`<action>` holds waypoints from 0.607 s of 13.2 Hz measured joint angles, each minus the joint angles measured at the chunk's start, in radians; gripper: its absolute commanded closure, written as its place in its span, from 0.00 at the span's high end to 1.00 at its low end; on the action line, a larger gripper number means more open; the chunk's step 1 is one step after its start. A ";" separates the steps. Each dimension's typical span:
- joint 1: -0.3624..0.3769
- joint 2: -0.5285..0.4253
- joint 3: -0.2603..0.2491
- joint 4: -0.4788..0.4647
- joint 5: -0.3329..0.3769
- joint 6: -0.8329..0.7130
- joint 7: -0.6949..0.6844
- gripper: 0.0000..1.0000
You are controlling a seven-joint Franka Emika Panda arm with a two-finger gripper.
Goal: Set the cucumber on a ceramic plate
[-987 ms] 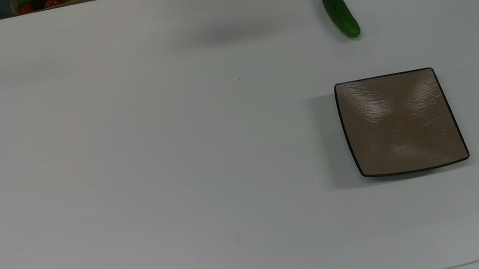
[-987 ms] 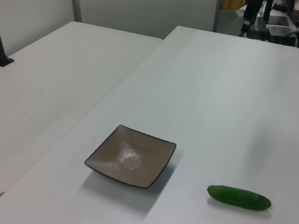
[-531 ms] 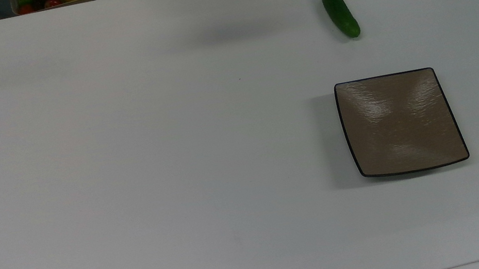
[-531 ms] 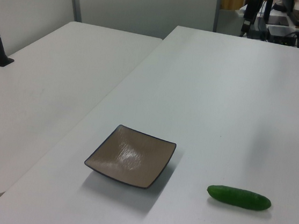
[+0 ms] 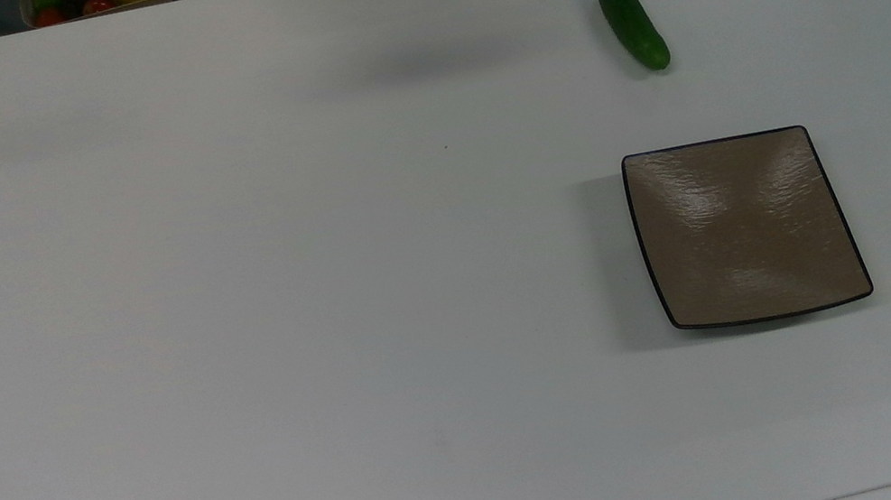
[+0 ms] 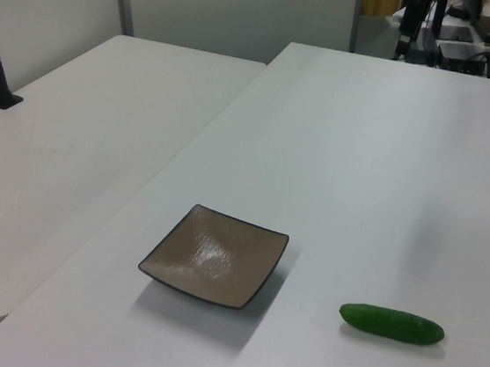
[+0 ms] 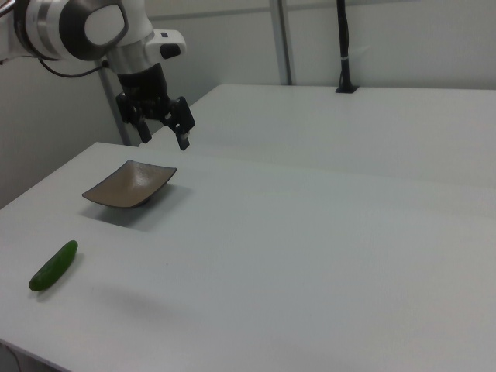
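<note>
White table (image 5: 327,307): gripper (image 7: 164,130) spread, empty, high up; should descend square across cucumber (image 5: 631,18) mid-length before carrying to ceramic plate (image 5: 744,229).

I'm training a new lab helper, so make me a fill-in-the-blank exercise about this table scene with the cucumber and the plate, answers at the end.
1. The cucumber lies on the white ____, apart from the plate.
2. The ceramic plate has a ____ outline with rounded corners.
3. The plate holds ____ for now.
4. In the right view, the gripper hangs in the air with its jaws ____, gripping nothing.

Missing words: table; square; nothing; open
</note>
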 measured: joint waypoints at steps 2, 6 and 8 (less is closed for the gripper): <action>0.003 0.000 0.006 -0.010 0.000 -0.001 -0.001 1.00; 0.004 0.000 0.043 -0.040 0.000 -0.001 -0.002 1.00; 0.005 0.000 0.063 -0.042 0.001 -0.001 -0.002 1.00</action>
